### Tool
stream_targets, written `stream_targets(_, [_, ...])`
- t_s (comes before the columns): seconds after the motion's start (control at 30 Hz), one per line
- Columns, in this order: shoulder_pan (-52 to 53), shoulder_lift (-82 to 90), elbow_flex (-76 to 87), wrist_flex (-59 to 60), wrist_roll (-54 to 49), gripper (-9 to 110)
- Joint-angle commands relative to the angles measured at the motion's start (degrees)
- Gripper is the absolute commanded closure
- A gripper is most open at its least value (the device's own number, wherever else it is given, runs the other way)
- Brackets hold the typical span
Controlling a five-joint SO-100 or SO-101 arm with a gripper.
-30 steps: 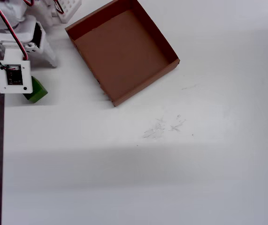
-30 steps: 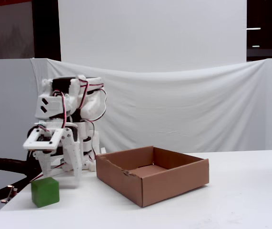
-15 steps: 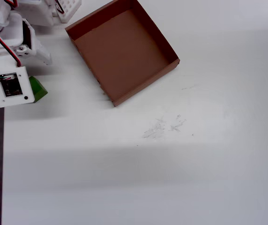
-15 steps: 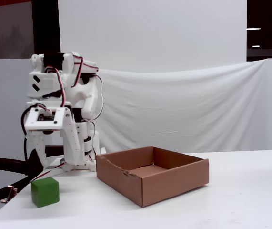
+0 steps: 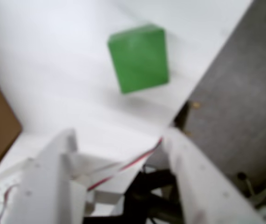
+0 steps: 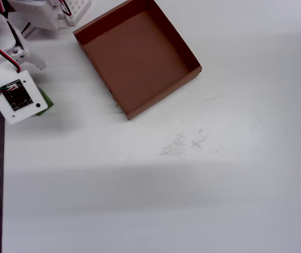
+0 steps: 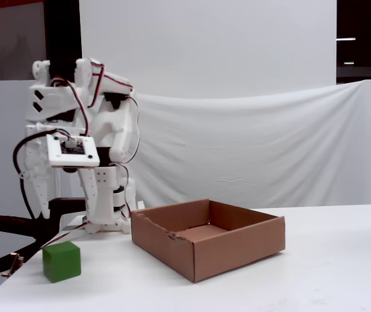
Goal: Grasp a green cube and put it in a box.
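Green cube (image 7: 62,261) resting on white table (image 6: 192,184) near its edge, at 9 o'clock from brown box (image 7: 208,238). Gripper (image 7: 65,208) hanging above, fingers wide, empty. White cloth (image 7: 250,149) behind, dark floor (image 5: 244,93) beside.

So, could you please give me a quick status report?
Gripper open, raised above the green cube, holding nothing. Cube on the table, outside the cardboard box. Nothing between them.
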Motion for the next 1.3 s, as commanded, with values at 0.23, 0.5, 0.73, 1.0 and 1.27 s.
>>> stream_targets(0.23, [-0.3,-4.6,-4.9,-2.5,-1.8,75])
stream_targets(0.5, [-0.9,-11.3,-11.4,-2.6,-3.6,75])
stream_targets(0.73, [-1.1,-13.7,-11.3,-5.4,-4.1,75])
stream_targets(1.0, [-2.1,-16.4,-11.2,-8.7,-5.0,75])
stream_targets(1.27, [-4.0,-21.5,-11.3,-12.2,-5.0,75])
